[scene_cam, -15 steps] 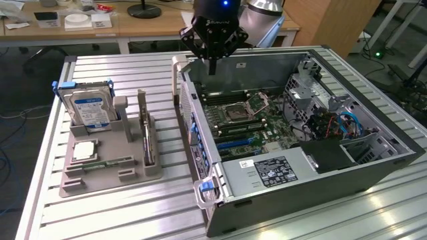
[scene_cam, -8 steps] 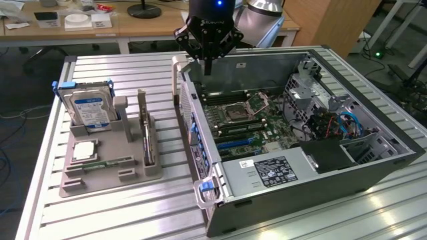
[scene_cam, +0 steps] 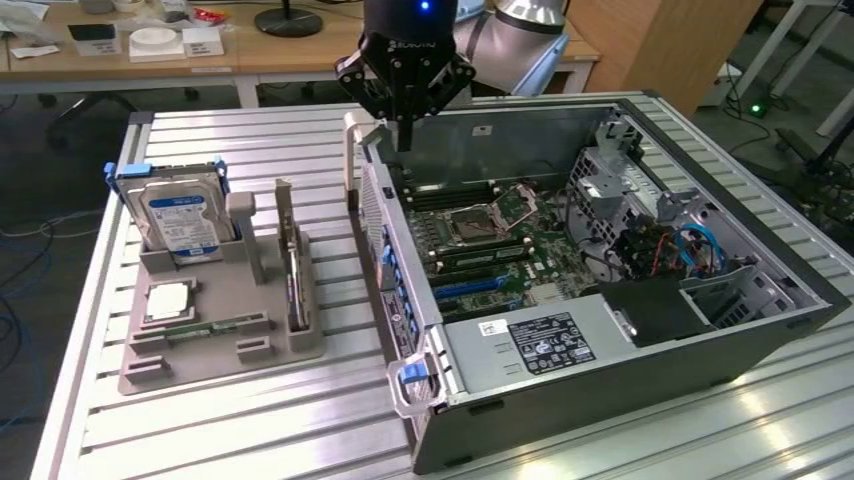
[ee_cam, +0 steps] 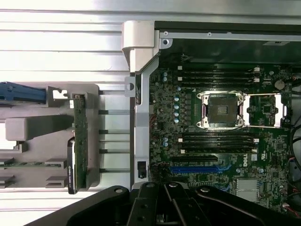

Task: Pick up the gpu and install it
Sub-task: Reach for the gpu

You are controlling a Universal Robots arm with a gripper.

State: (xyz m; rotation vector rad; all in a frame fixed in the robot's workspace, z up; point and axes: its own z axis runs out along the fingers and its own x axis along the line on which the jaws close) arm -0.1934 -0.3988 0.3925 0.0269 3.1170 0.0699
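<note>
While the jaws hang pressed together and hold nothing above the edge of the open computer case (scene_cam: 601,390), the gpu (scene_cam: 288,270) stands on edge in the grey holder (scene_cam: 200,365) on the tabletop (scene_cam: 240,430). Its long axis runs parallel to the case's near wall.

You're looking at a ribbed table (scene_cam: 267,140) of pale metal, faintly shiny. Your holder (scene_cam: 200,365) is matt grey plastic. The drive (scene_cam: 180,222) shows bright metal under a glossy blue label. The gpu (scene_cam: 291,265) is a dark matt board with a pale metal bracket. The case (scene_cam: 601,385) is dull grey sheet metal, and the gripper (scene_cam: 400,135) is glossy black.
</note>
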